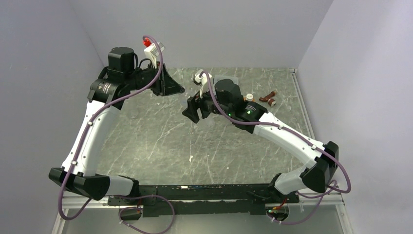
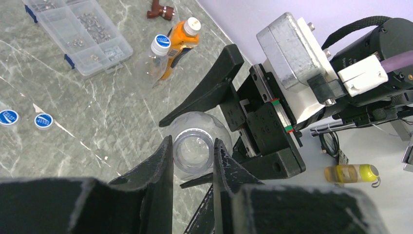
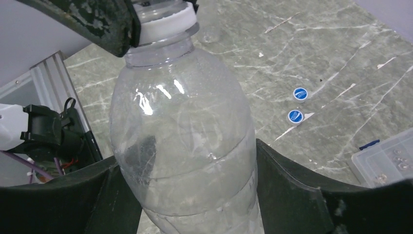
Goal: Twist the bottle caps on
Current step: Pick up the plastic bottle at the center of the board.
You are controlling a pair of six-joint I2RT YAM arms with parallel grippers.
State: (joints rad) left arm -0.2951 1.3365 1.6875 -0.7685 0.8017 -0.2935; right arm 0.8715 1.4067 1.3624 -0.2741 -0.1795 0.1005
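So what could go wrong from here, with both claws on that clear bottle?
1. The left gripper clamps and the right gripper is closing on the one clear bottle. If their moves disagree, its wall might buckle or it might twist free.
2. The left fingers pinch only its narrow white top, so that hold could slip.
3. Two blue caps lie loose on the table and look easy to knock away.

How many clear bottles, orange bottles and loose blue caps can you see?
Clear bottles: 3, the held clear bottle, the blue-capped clear bottle and one standing on the table
Orange bottles: 1
Loose blue caps: 2
Total: 6
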